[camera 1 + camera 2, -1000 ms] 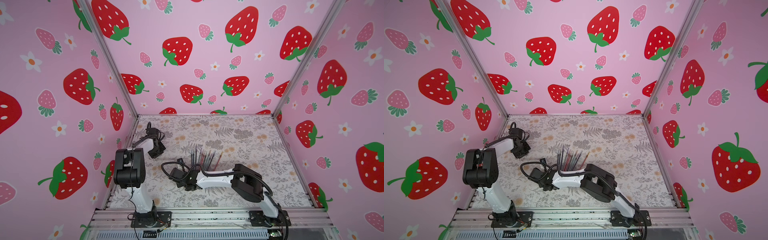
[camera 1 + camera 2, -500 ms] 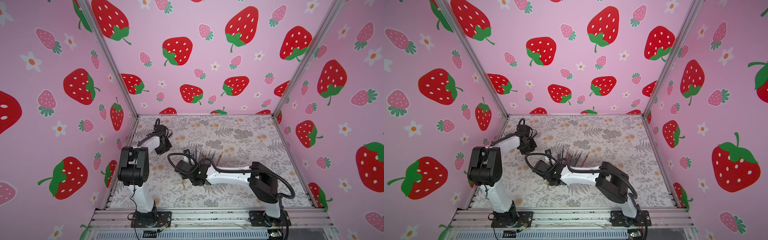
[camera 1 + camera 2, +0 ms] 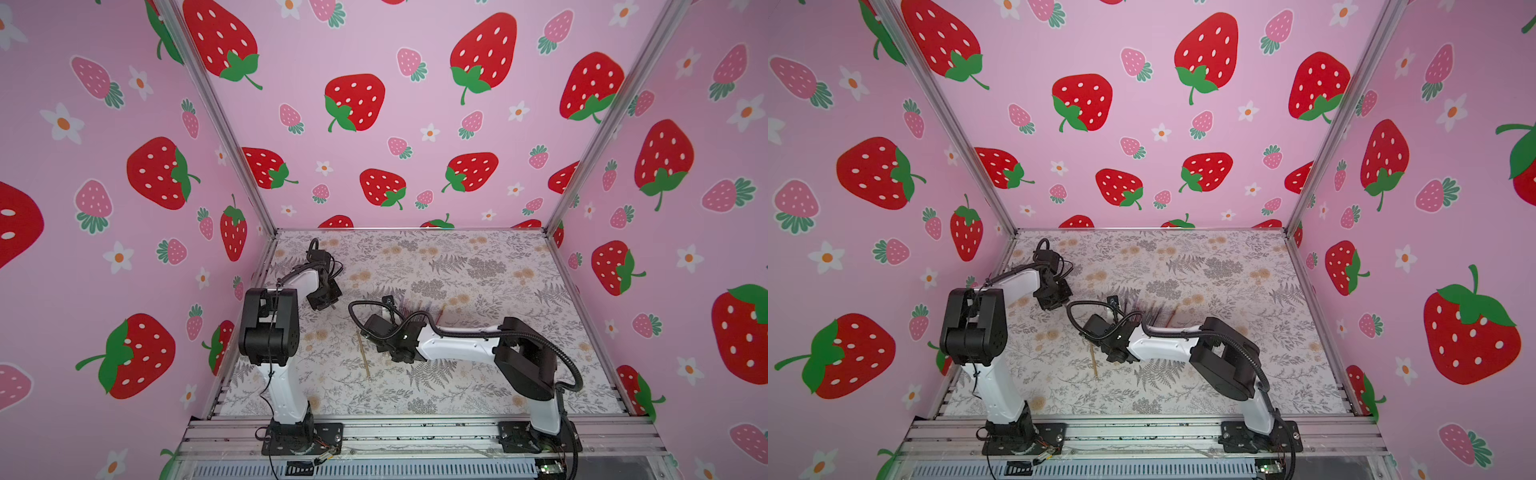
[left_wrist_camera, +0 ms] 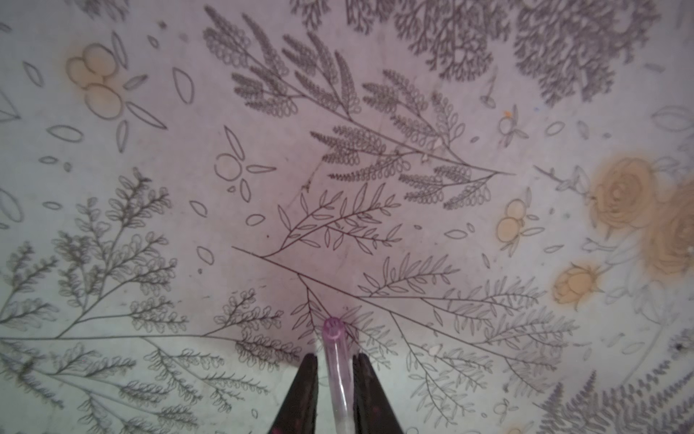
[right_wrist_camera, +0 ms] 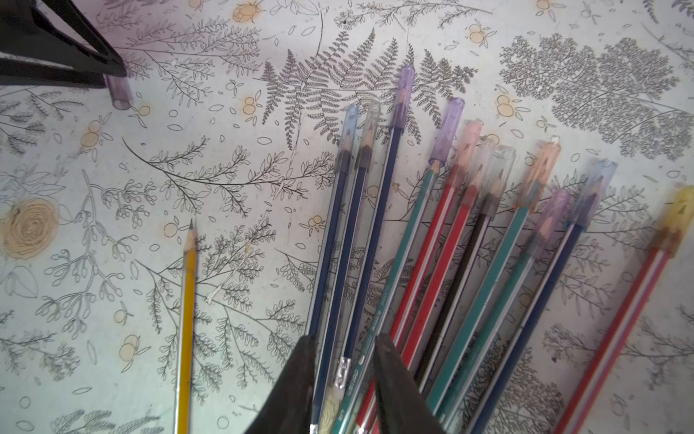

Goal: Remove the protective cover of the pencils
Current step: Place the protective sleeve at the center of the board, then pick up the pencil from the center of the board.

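**Gold pencil bare on the sheet, the others capped**

Nearest, along the bottom of both top views: the aluminium rail carries both arm bases.

The right arm rises at lower right, folds at the elbow and reaches low and leftward over the floral table sheet to frame centre.

Just left of its wrist a gold pencil lies alone. It is uncapped, with its graphite tip pointing away from the rail.

Right wrist view: the right gripper sits at lower centre. Its jaws stand apart over the near ends of the pencils, and a few ends lie in the gap. I cannot tell whether any is pinched.

The pencils fan flat toward the upper right of that frame, each visible tip under a translucent cap. In both top views the fan sits at centre, partly hidden behind the right wrist.

Farther back, the left arm stands upright at lower left, with its forearm bent forward and its wrist pitched down at left-centre.

The left gripper has its jaws slightly parted, with a clear purple cap between them. A sliver of sheet shows between the cap and one finger.
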### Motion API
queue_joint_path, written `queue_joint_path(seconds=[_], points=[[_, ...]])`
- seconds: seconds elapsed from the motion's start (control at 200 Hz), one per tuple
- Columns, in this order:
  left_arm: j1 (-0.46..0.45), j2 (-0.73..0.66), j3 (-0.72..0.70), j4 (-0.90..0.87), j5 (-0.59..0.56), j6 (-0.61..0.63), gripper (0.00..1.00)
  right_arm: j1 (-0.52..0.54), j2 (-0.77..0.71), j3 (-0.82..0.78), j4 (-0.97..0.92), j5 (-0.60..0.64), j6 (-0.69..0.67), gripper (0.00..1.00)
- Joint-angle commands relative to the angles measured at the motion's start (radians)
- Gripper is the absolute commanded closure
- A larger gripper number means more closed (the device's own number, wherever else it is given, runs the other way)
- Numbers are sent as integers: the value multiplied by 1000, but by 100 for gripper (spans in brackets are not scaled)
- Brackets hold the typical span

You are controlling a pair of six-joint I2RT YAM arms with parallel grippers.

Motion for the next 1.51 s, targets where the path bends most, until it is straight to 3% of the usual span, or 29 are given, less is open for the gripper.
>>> queue_joint_path(seconds=[0.0, 0.28, 0.595, 1.151, 1.501], points=[[3, 2, 19, -31, -2, 2, 77, 4, 4, -5, -14, 14, 17, 70], [6, -26, 10, 1, 18, 8, 70, 4, 32, 28, -27, 23, 6, 70], [5, -150, -17, 10, 54, 7, 64, -14, 89, 93, -56, -10, -5, 72], [37, -448, -259, 111, 100, -17, 59, -39, 174, 176, -78, -62, -14, 79], [52, -512, -329, 151, 114, -26, 58, -43, 217, 207, -92, -99, -4, 82]])
